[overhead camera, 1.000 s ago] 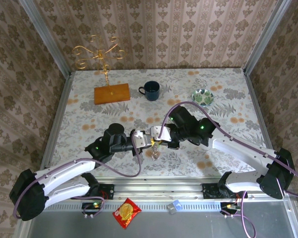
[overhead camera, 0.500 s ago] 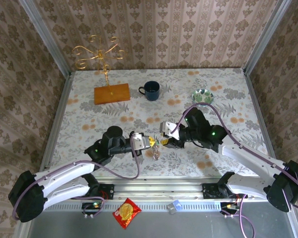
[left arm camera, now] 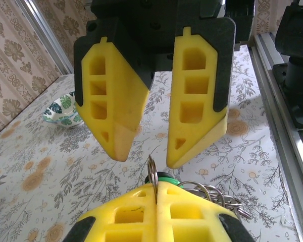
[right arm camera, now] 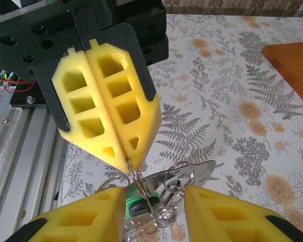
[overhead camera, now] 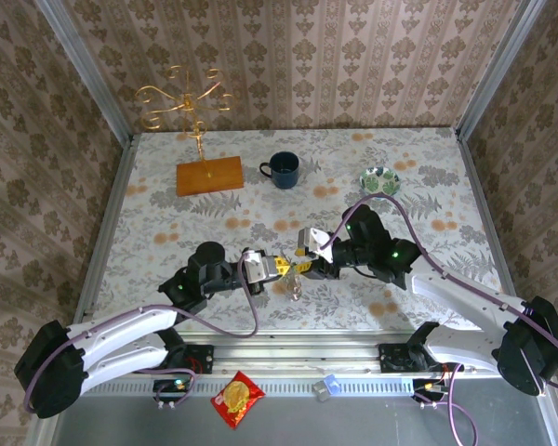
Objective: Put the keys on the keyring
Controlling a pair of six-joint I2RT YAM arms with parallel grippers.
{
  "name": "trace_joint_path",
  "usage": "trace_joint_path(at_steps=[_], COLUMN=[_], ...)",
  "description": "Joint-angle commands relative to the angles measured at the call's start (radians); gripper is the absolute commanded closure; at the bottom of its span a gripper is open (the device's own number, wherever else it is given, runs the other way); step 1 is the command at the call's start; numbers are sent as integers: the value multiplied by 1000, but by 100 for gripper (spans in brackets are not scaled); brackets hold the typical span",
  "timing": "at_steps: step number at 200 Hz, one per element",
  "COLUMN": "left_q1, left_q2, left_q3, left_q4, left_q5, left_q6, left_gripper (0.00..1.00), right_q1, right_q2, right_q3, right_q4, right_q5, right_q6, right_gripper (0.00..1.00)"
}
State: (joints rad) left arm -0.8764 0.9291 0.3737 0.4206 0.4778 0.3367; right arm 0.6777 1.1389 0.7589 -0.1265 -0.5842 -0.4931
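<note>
Near the middle of the bench (overhead camera: 167,232), a little toward its near edge, the two arms meet tip to tip above the flowered surface. The left jaws are closed tight: their yellow fingertips (left arm camera: 136,201) press flat together with a thin metal keyring (left arm camera: 151,172) pinched edge-on in the seam. The right wrist view shows the same pinch from the other side, with the fingertips (right arm camera: 116,146) meeting in a point and the keyring (right arm camera: 135,177) sticking out just below it.

A bunch of further rings and keys hangs from that ring. A key with a green head (right arm camera: 136,205) sits directly under the pinch, and a flat silver key (right arm camera: 194,170) juts out to the side, tilted. In the left wrist view the green head (left arm camera: 166,176) peeks out just behind the ring. From above, the bunch (overhead camera: 295,286) shows as a small pale cluster under the meeting point; whether it touches the bench I cannot tell.

The right jaws stand partly apart, about halfway, and grip nothing. Their fingertips (left arm camera: 118,136) face the left pair, with the ring near the gap between them.

Well apart, toward the back of the bench, stand a dark blue mug (overhead camera: 283,169), a green-patterned bowl (overhead camera: 379,180) and a gold wire stand (overhead camera: 186,98) on a wooden block (overhead camera: 209,175). A red snack packet (overhead camera: 237,400) lies in front of the arm bases.
</note>
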Motion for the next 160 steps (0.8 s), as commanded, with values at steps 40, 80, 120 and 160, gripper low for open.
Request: trace_joint_path(at_steps=[40, 80, 120, 160], left_q1=[-1, 0, -2, -6], left_q2=[-12, -16, -20, -12], left_q3=[-10, -12, 31, 81], left_q4=[79, 79, -54, -171], left_q5=[35, 24, -64, -83], left_q6=[-25, -21, 28, 85], left_gripper=[100, 100, 76, 75], right_q1=[-2, -1, 9, 51], right_q2=[36, 36, 30, 50], right_q3=[7, 20, 67, 153], right_q4=[31, 27, -77, -240], right_q5=[-49, -61, -15, 98], right_q6=[-3, -10, -53, -142], right_gripper=[76, 97, 100, 100])
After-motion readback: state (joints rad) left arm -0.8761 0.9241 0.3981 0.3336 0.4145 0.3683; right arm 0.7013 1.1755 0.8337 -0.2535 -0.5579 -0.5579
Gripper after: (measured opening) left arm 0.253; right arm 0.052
